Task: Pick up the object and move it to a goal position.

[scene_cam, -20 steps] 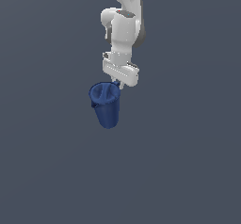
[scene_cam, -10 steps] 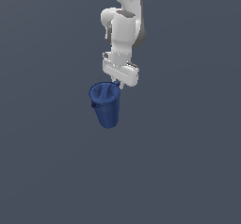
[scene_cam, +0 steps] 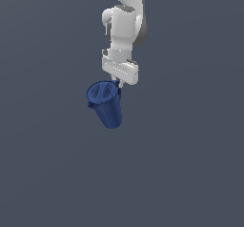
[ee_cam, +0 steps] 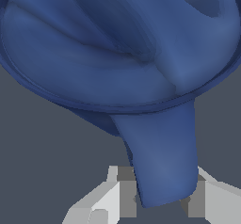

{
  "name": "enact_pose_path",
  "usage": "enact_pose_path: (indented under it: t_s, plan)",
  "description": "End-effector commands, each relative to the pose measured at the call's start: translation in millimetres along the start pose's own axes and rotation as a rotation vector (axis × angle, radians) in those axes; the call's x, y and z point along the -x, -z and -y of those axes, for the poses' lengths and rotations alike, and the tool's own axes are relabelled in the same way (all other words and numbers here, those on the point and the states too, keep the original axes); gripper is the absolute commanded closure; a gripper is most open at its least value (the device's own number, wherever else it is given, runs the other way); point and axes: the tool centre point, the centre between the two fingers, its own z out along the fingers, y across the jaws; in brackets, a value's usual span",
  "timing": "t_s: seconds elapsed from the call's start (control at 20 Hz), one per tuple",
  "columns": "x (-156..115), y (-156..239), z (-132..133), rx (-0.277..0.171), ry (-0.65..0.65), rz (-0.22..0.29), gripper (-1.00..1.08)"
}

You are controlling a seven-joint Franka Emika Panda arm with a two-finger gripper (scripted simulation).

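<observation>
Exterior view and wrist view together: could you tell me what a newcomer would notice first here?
The dark blue cup stands out, hanging tilted beneath the white arm against a plain grey backdrop. In the wrist view its wide rim fills most of the picture, and the gripper fingers clamp a blue tab projecting from it.
</observation>
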Motion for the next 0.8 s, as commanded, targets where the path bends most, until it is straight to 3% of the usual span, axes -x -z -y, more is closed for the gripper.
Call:
enact_pose_path:
  t_s: [0.0,0.75]
  plan:
    - [-6.2,9.4,-1.0,-0.003,-0.001,-0.004,1.08]
    - [-60.6,101.6,-22.8,-0.003,-0.002,-0.001,1.08]
